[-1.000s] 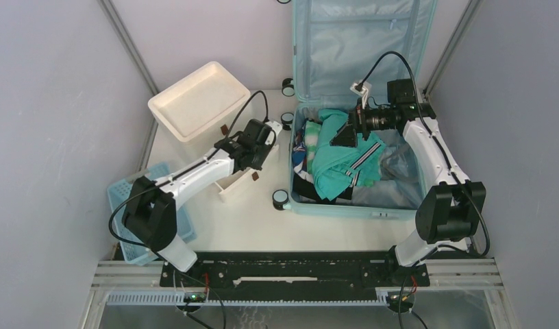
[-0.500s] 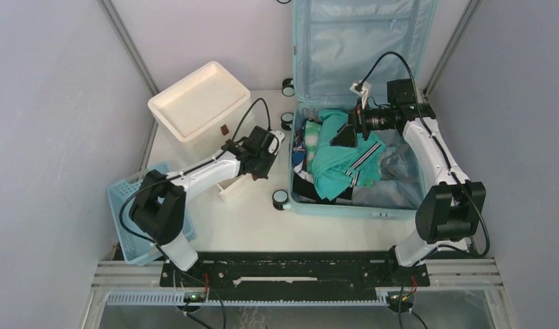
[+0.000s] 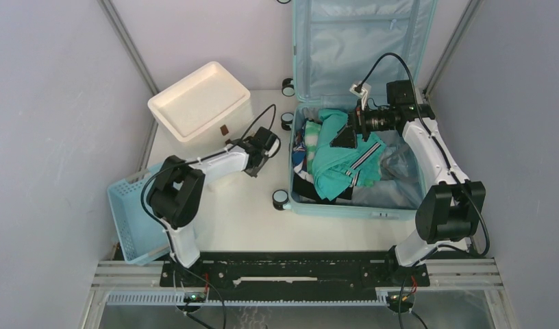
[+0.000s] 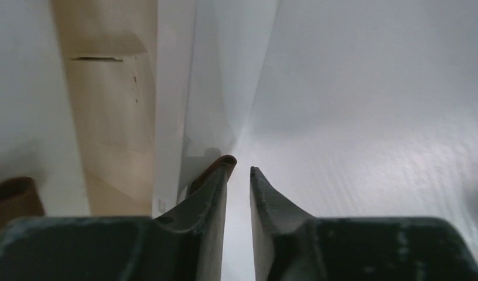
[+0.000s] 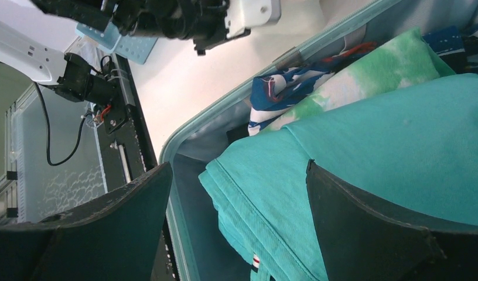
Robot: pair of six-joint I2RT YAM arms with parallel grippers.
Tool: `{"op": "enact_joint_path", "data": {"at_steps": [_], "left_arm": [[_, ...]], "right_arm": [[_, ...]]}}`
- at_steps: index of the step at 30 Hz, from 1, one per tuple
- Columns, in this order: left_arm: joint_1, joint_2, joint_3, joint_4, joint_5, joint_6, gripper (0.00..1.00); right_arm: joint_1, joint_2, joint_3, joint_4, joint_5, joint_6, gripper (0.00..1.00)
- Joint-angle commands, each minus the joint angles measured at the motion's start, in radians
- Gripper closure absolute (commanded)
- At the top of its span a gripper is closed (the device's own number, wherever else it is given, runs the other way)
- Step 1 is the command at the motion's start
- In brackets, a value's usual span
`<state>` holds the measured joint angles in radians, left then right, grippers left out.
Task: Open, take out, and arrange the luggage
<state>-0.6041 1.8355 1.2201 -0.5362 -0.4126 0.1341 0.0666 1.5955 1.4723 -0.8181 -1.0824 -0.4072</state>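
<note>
The right gripper [image 5: 238,167] hangs wide open over a teal garment [image 5: 389,140], gripping nothing. The luggage [image 3: 352,209], lid up at the table's far right, looks stiff and bulky, but its clothes are soft and light, so pinch a bunched fold. Only the left wrist view shows the left gripper [image 4: 239,168] barely parted and empty.

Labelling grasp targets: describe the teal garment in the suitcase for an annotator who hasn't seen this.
Find the big light-blue luggage, open on the right side of the table. On top of its clothes pile, mid-tub, is the teal garment. It alone is solid teal with a striped band; left lies blue patterned cloth, right a clear bag.
</note>
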Motion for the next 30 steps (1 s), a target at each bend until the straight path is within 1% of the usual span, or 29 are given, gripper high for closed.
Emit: {"op": "enact_joint_path", "data": {"at_steps": [1, 6, 8, 11, 13, 17, 20, 23, 26, 30], "left_arm": [[0.097, 0.017, 0.094, 0.003, -0.116, 0.080, 0.71], [0.139, 0.043, 0.131, 0.015, -0.113, 0.103, 0.59], [0.143, 0.044, 0.136, 0.023, -0.119, 0.111, 0.57], [0.144, 0.030, 0.136, 0.031, -0.120, 0.113, 0.55], [0.144, -0.003, 0.130, 0.029, -0.084, 0.108, 0.55], [0.144, -0.123, 0.087, 0.033, 0.034, 0.098, 0.59], [0.145, -0.186, 0.033, 0.058, 0.053, 0.107, 0.61], [0.161, -0.177, 0.030, 0.054, 0.020, 0.122, 0.72], [0.197, -0.142, 0.063, 0.033, 0.011, 0.116, 0.82], [0.259, -0.087, 0.147, 0.011, 0.010, 0.114, 0.83]], "right_arm": [[-0.003, -0.006, -0.001, 0.027, -0.008, -0.022, 0.08], [-0.006, -0.007, -0.001, 0.027, -0.007, -0.024, 0.08], [-0.008, -0.007, 0.000, 0.025, -0.007, -0.024, 0.08], [-0.012, -0.009, 0.000, 0.024, -0.006, -0.024, 0.08], [-0.014, -0.009, 0.000, 0.023, -0.004, -0.027, 0.08], [-0.013, -0.011, 0.000, 0.020, -0.001, -0.030, 0.08], [-0.013, -0.009, 0.004, 0.019, 0.000, -0.031, 0.08], [-0.012, 0.000, 0.012, 0.016, -0.004, -0.031, 0.08], [-0.011, 0.000, 0.015, 0.011, -0.005, -0.034, 0.08], [-0.015, -0.008, 0.004, 0.016, -0.006, -0.039, 0.08]]}}
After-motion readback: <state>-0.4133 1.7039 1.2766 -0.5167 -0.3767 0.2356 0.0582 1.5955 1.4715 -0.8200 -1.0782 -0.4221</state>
